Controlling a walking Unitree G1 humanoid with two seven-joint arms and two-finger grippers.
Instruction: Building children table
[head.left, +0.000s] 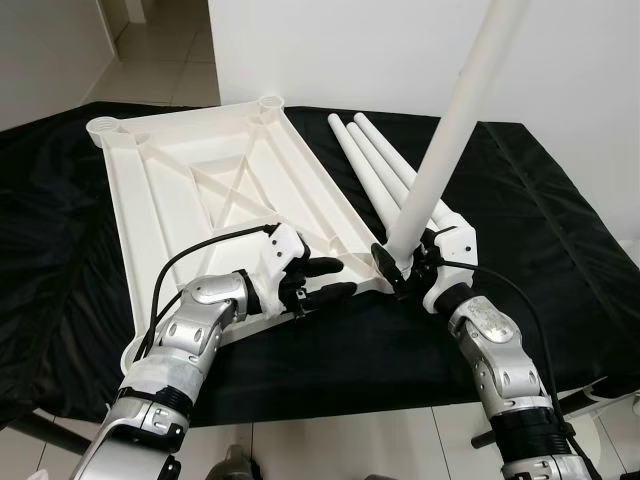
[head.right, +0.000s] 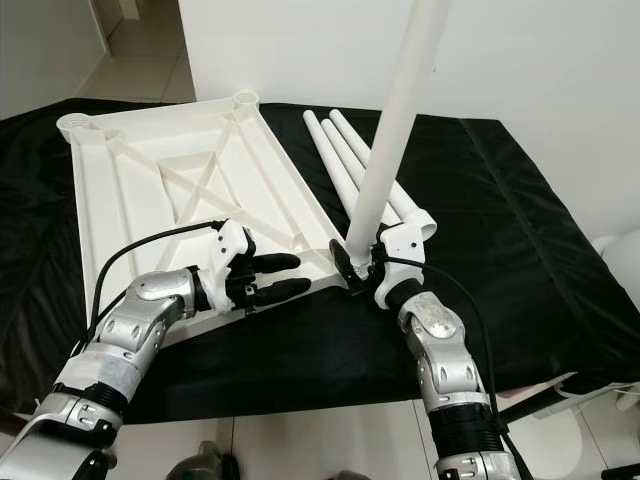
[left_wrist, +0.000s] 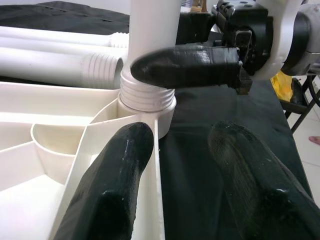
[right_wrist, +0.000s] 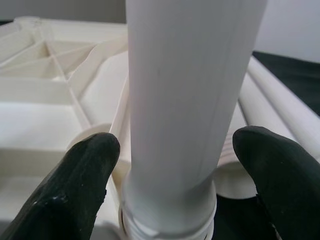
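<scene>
The standing leg (head.left: 450, 130) runs out of the top edge in both eye views, so its upper end is cut off. Its threaded foot is partly hidden behind the right gripper (head.left: 400, 268). The tabletop's (head.left: 180, 190) near edge is covered by the left gripper (head.left: 325, 280) and forearm. The three loose legs (head.left: 375, 165) pass behind the standing leg. Both arms are cut off at the bottom edge.

A black-covered surface (head.left: 560, 250) carries a white tabletop (head.left: 215, 190) lying upside down, ribs up, its near edge at the surface's front. Just beside it, toward the right, three white legs (head.left: 375, 160) lie side by side on the cloth.
</scene>
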